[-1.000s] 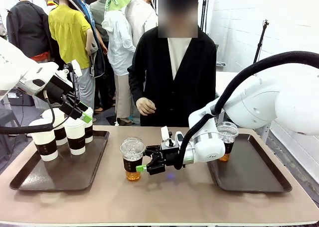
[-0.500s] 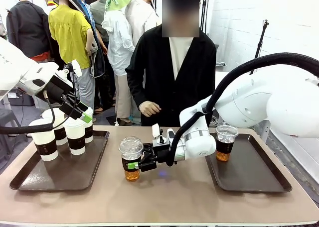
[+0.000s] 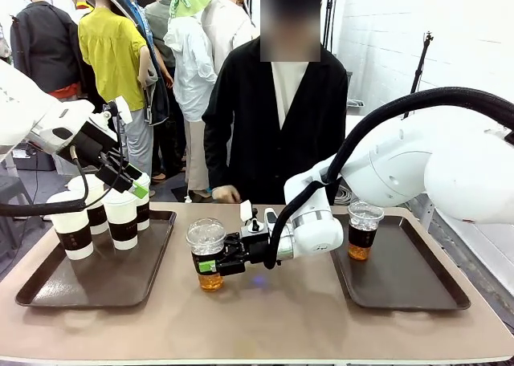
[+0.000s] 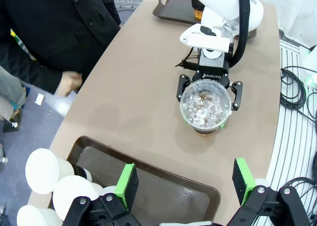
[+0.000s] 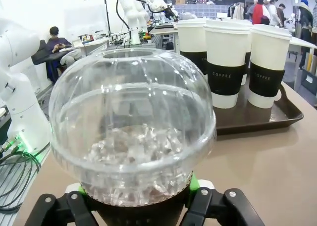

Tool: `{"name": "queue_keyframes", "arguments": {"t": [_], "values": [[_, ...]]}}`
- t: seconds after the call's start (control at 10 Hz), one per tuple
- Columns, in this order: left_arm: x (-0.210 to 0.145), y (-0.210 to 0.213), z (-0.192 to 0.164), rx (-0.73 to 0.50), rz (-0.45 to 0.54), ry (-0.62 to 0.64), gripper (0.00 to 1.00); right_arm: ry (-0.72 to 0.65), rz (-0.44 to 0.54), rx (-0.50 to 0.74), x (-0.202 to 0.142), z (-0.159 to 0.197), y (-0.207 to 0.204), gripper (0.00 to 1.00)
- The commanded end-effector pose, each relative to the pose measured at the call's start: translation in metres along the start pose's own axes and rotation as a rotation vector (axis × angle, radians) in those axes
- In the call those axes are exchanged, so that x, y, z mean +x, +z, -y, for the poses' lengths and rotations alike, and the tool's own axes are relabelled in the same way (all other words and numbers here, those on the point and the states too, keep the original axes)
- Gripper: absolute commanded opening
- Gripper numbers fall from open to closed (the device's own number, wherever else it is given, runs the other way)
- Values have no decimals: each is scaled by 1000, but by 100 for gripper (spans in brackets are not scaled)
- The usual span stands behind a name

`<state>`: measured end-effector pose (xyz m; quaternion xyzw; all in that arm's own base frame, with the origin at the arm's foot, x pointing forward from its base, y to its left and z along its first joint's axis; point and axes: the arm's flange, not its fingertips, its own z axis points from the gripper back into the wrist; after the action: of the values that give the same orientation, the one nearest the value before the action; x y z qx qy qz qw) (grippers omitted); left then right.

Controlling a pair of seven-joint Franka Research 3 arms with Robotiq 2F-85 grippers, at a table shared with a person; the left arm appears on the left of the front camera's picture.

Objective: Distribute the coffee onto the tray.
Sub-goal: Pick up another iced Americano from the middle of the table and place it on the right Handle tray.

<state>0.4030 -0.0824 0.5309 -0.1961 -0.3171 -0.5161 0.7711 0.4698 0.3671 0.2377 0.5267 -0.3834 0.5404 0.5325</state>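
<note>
The worktop (image 3: 321,326) carried two dark trays. The left tray (image 3: 48,290) held four white lidded cups (image 3: 122,218) with dark brown sleeves; in the right wrist view those sleeves read "COFFEE". The right tray (image 3: 418,290) held one clear dome-lidded cup of amber drink (image 3: 363,229) at its far left corner. A person in a black cardigan (image 3: 273,125) stood at the far side.

Between the trays stood a second dome-lidded cup (image 3: 207,254), full of ice over amber drink. The right pincer (image 3: 210,263) had its two fingers on either side of that cup's dark sleeve, touching it; the left wrist view showed "ROBOTIQ" printed on its body. The left pincer (image 3: 138,191) hung above the white cups with its green pads (image 4: 127,185) spread wide, holding nothing.
</note>
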Motion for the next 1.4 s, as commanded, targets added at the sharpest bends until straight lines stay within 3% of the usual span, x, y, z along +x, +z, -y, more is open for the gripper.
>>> {"name": "queue_keyframes", "arguments": {"t": [0.0,0.4,1.3], "values": [[-2,0,-3,-14,23,-16,100,5,-13,-6,0,3,-2,66],[-2,0,-3,-14,23,-16,100,23,-12,-14,13,-8,13,66],[-2,0,-3,-14,23,-16,100,49,-9,-115,69,-85,166,66]]}}
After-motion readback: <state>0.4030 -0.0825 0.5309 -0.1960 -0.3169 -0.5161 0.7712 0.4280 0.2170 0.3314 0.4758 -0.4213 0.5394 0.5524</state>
